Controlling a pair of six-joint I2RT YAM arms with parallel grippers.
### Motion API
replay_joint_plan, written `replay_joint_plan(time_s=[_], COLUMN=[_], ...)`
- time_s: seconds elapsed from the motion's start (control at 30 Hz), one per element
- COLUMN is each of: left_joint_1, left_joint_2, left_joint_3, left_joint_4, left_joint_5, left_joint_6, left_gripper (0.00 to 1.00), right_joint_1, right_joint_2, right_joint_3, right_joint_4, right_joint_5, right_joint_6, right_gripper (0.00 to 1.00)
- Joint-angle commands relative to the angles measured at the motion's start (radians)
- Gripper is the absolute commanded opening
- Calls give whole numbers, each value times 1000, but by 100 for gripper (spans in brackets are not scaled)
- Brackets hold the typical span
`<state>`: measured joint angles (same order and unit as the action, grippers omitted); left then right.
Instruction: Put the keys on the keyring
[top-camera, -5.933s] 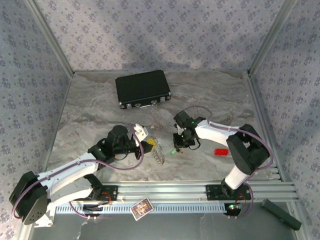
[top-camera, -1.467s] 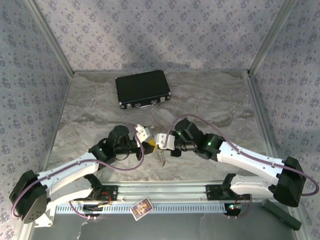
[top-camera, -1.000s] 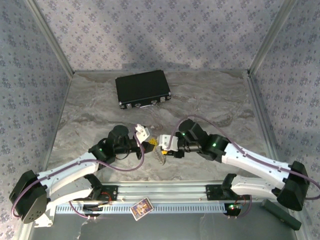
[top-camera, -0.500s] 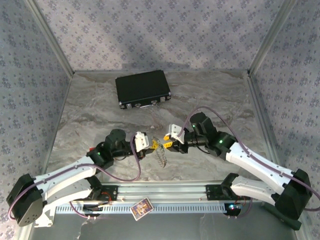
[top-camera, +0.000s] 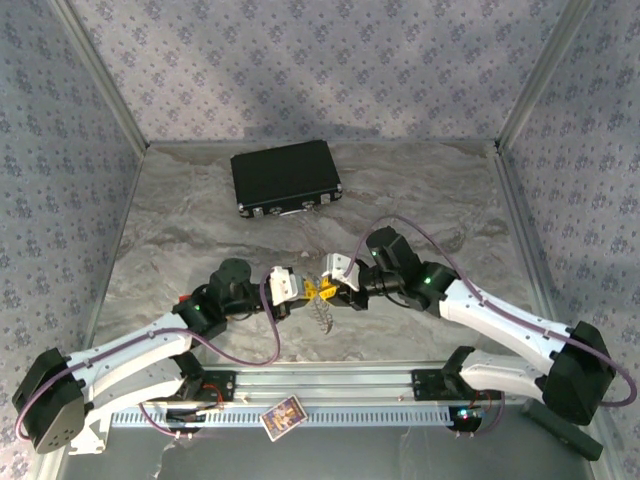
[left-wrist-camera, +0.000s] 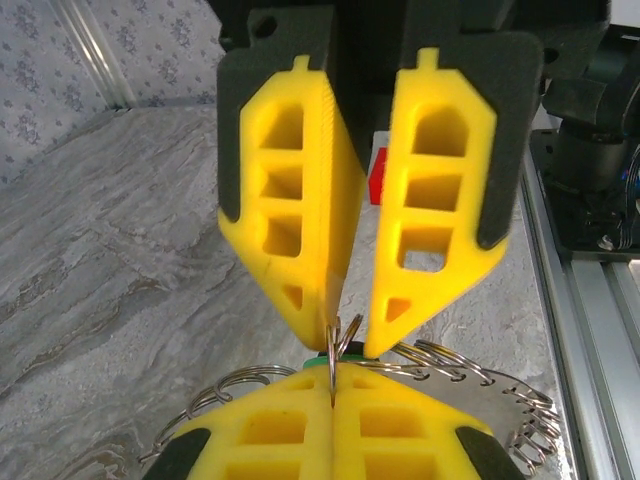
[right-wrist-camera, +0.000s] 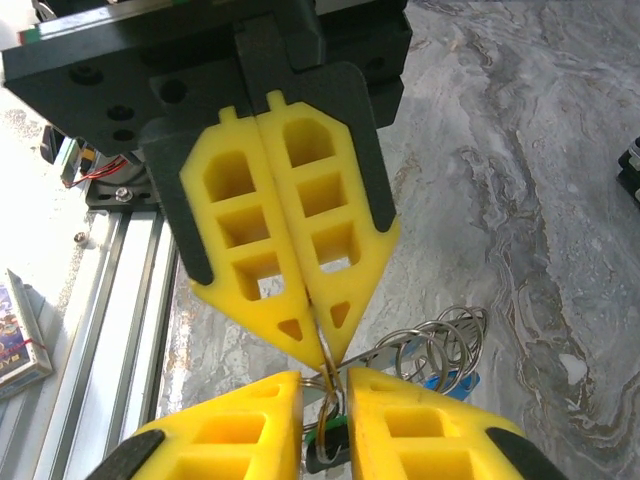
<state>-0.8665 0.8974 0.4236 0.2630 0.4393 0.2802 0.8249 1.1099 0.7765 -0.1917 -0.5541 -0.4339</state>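
The keyring (top-camera: 320, 316), a silvery ring with many small loops, hangs from my left gripper (top-camera: 303, 290), which is shut on one thin wire ring of it. Tip to tip with it, my right gripper (top-camera: 333, 291) has its jaws a narrow gap apart. In the right wrist view the green key (right-wrist-camera: 330, 440) hangs in that gap on a small ring, between my own fingers (right-wrist-camera: 250, 430). The blue key (right-wrist-camera: 455, 382) lies among the loops (right-wrist-camera: 440, 340). In the left wrist view my left gripper (left-wrist-camera: 333, 375) pinches the wire, and the right gripper (left-wrist-camera: 350, 343) straddles it above the green head (left-wrist-camera: 318, 358).
A black case (top-camera: 286, 178) lies at the back of the marbled table. A red block (left-wrist-camera: 378, 175) sits behind the right gripper in the left wrist view. The aluminium rail (top-camera: 340, 385) runs along the near edge, with a picture card (top-camera: 282, 415) below it.
The right gripper has come higher and to the left, tip to tip with the left gripper, and its jaws have narrowed around the small ring. The left gripper stays shut on the keyring.
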Motion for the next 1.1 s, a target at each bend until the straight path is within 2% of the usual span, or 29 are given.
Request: replay_joint_plan(time_s=[0.0,0.17,0.47,0.73,0.9,1.07], left_joint_1=[-8,-10,-13,-13,-13,-13], left_joint_2=[-10,-6,2,-1,21,41], left_joint_3=[4,4,9,7,7,3], left_joint_4=[48,55,63,20,20,19], left_joint_5=[36,44,43,6,3,-4], left_joint_6=[16,16,18,4,-16,-32], left_gripper=[0,0,0,1,10,11], right_joint_1=[6,7,13,16,26,28], right_joint_2=[1,6,21,41,54,58], right_joint_3=[8,8,19,62,70,70], right_joint_4=[23,32,21,-93,-120,-130], right_joint_5=[5,6,-15,-1,6,14], right_joint_6=[0,0,-11,-61,-68,-74], right_gripper=[18,17,0,0,0,0])
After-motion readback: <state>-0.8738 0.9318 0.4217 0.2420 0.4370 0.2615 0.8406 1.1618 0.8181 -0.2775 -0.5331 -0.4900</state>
